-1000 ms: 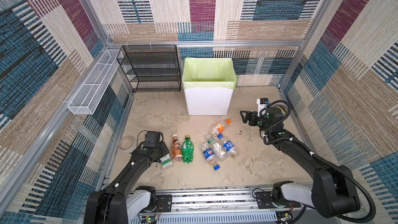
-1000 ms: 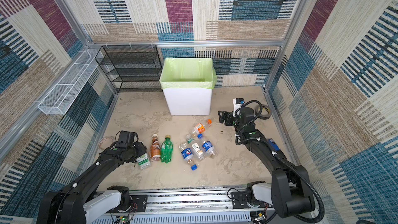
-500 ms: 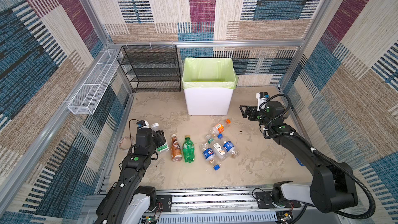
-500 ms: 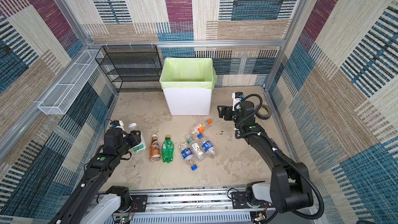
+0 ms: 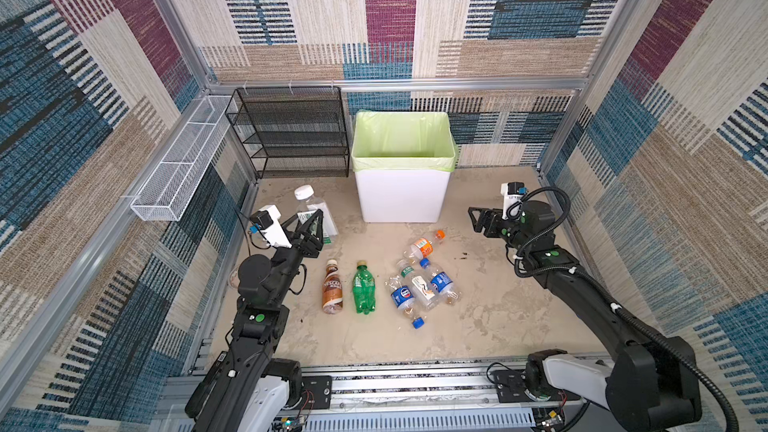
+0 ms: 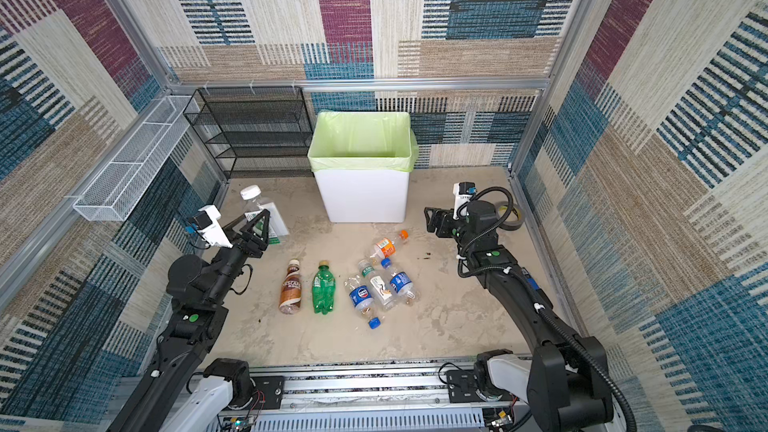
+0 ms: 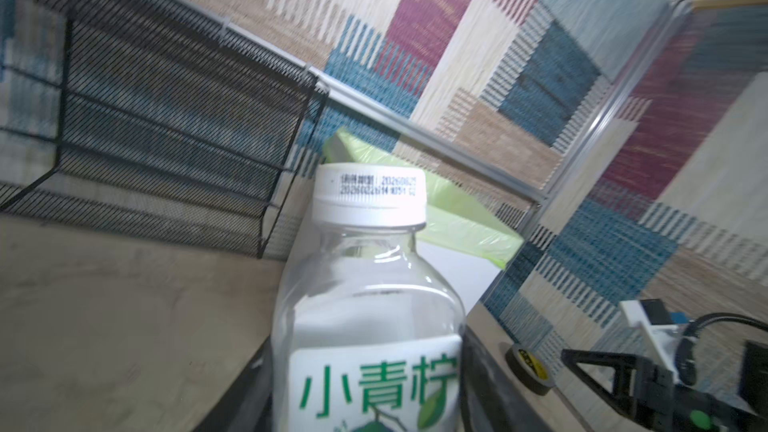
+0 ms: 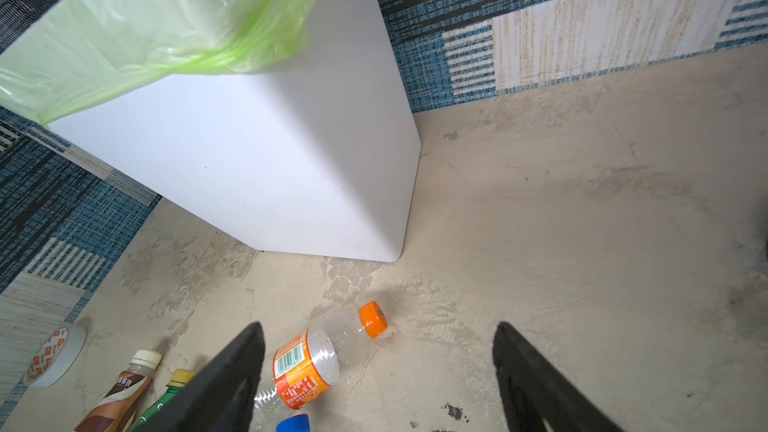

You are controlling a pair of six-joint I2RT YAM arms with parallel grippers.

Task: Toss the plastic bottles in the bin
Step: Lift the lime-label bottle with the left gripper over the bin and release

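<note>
My left gripper is shut on a clear plastic bottle with a white cap and a green-and-white label, held off the floor left of the bin; its cap points toward the bin's green bag. The white bin stands at the back middle. My right gripper hangs open to the bin's right, above an orange-capped bottle lying on the floor. A brown bottle, a green bottle, two clear blue-capped bottles and another clear bottle lie mid-floor.
A black mesh rack stands left of the bin and a white wire basket hangs on the left wall. A grey tape roll lies behind my right wrist. A white tape roll lies by the left wall.
My left gripper has lifted the white-capped bottle off the floor and carried it up and toward the back. The right gripper's jaws have narrowed a little while staying open.
</note>
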